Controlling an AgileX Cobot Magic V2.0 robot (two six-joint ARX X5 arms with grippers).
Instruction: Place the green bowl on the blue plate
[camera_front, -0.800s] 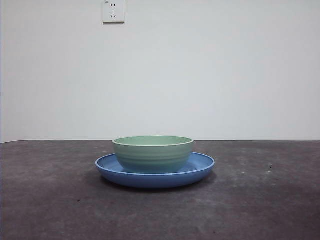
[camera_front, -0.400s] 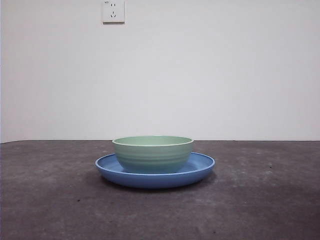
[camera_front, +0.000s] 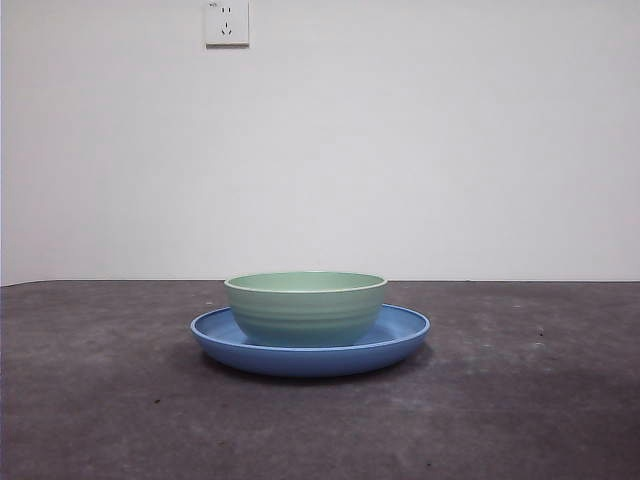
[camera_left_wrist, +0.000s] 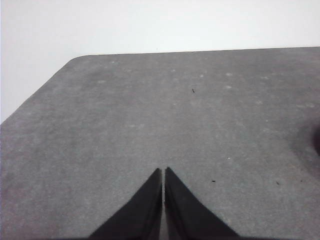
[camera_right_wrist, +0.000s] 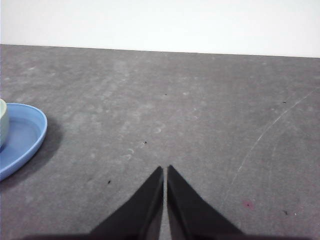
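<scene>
- We see the green bowl (camera_front: 305, 307) sitting upright inside the blue plate (camera_front: 400, 338), roughly centred on it.
- The plate rests on the dark grey table (camera_front: 520, 400).
- Our right gripper (camera_right_wrist: 165, 171) hangs well apart from the plate, jaws pressed together, holding nothing.
- Our left gripper (camera_left_wrist: 163, 172) is likewise closed and empty over bare table.

The front view sits low, level with the tabletop (camera_front: 100, 400), facing the far wall with the blue plate (camera_front: 400, 335) close. Each wrist view looks down over its claw across bare tabletop. Only the right wrist view shares the plate's edge (camera_right_wrist: 30, 135) with the front.
</scene>
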